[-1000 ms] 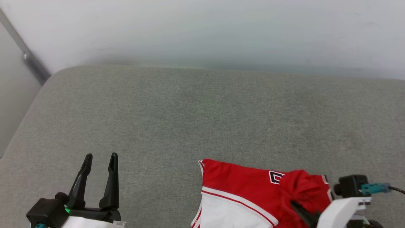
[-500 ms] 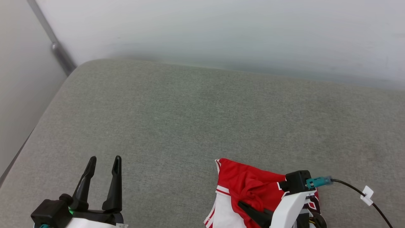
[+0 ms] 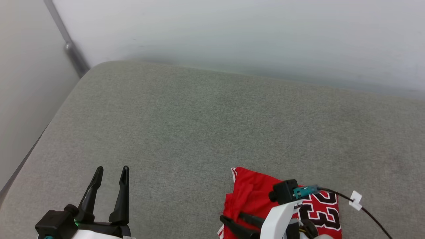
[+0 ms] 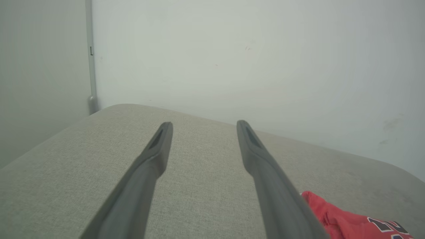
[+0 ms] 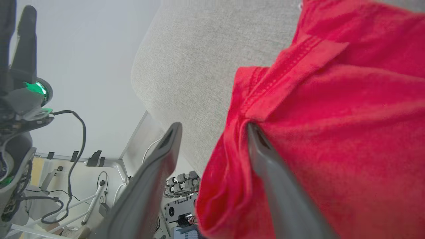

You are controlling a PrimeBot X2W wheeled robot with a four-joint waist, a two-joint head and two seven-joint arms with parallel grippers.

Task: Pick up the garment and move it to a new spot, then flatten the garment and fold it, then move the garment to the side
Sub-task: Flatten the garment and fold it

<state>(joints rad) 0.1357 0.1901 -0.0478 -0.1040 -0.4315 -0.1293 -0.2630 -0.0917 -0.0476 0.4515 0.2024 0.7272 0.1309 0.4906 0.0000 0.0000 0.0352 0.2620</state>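
Observation:
The garment [image 3: 252,196] lies folded over in a small packet at the near edge of the grey cushion [image 3: 212,126], red with a black number 23 [image 3: 318,205] facing up. My right gripper [image 3: 231,217] is at the packet's left edge, pointing left, jaws open. In the right wrist view the right gripper [image 5: 214,127] has one finger lying on the garment [image 5: 348,116] and a red fold bulging into the gap. My left gripper [image 3: 112,169] hovers open and empty at the lower left, well apart from the cloth. The left wrist view has the left gripper [image 4: 205,123] over bare cushion, with the garment [image 4: 345,222] at the lower right.
A pale wall rises behind the cushion's far edge. A grey pipe [image 3: 71,49] runs down the corner at the upper left. A black cable with a white tag [image 3: 355,200] trails from my right wrist. The cushion's rounded left edge [image 3: 49,126] drops off toward the floor.
My right gripper went from shut on the red cloth to open, after carrying it left over the shirt. The garment is now a smaller folded packet showing the 23. The head camera shifted.

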